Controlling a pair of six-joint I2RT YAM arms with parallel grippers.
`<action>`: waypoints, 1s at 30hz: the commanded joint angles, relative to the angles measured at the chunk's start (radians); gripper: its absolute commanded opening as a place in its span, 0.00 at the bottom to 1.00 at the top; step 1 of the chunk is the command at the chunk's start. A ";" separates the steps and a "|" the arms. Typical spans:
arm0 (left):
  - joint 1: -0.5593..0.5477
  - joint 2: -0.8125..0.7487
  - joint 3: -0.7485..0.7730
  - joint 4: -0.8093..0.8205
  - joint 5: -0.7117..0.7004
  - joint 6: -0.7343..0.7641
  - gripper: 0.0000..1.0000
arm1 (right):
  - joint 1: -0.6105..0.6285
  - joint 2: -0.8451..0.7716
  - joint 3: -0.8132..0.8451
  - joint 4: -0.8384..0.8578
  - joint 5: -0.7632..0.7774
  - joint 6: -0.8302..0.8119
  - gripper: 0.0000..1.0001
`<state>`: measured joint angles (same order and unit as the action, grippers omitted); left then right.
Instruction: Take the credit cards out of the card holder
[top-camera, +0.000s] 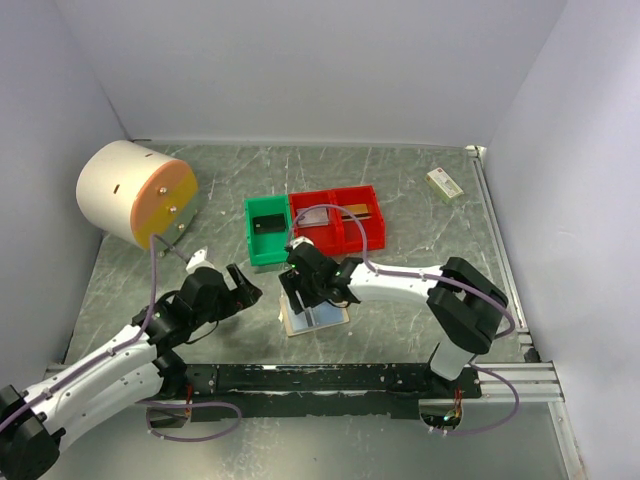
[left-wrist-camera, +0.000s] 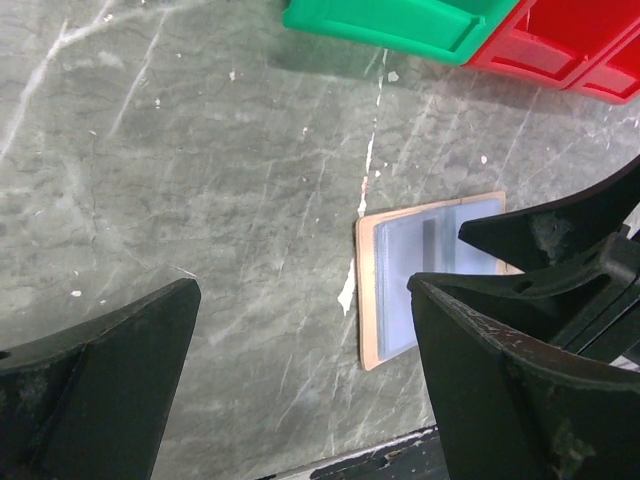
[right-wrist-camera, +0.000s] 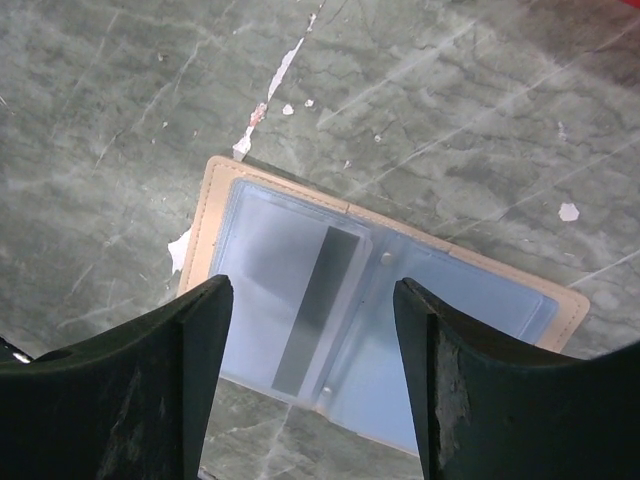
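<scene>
A grey-green marbled tabletop (top-camera: 420, 230), scored with white scratches and chips, is enclosed by plain pale walls (top-camera: 320, 60) at the back and on both sides. A metal rail (top-camera: 497, 250) is seen along its right edge and a black bar (top-camera: 330, 378) along the near edge.

The holder (top-camera: 322, 318) is laid open and flat on the tabletop near the middle front, its blue-grey pockets facing up inside a tan border (right-wrist-camera: 205, 215). A dark strip (right-wrist-camera: 318, 305) is seen at its middle. Whether a card is left in the pockets cannot be told.

The right jaws are held spread directly above the open holder, nothing between them. The left jaws are likewise spread and empty, just to the left of the holder and apart from it.

Behind the holder a green bin (top-camera: 252, 238) is set, with a dark card (top-camera: 268, 224) lying in it. A red bin (top-camera: 335, 238) is placed touching its right side, and a gold card (top-camera: 358, 211) is seen inside.

A white drum (top-camera: 110, 185) with an orange face lies at the back left. A small box (top-camera: 445, 184) lies at the back right.
</scene>
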<state>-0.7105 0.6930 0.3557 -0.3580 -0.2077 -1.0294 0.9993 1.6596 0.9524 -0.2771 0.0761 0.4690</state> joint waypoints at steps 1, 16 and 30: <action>-0.003 -0.017 0.022 -0.047 -0.045 -0.014 0.99 | 0.025 0.022 0.034 -0.024 0.030 -0.006 0.66; -0.003 -0.059 0.023 -0.091 -0.054 -0.022 0.99 | 0.066 0.135 0.128 -0.102 0.110 0.079 0.65; -0.004 -0.069 0.013 -0.096 -0.042 -0.022 0.99 | 0.044 0.103 0.018 0.008 -0.050 0.140 0.66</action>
<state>-0.7105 0.6376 0.3557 -0.4404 -0.2436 -1.0519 1.0542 1.7691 1.0405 -0.3038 0.1329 0.5571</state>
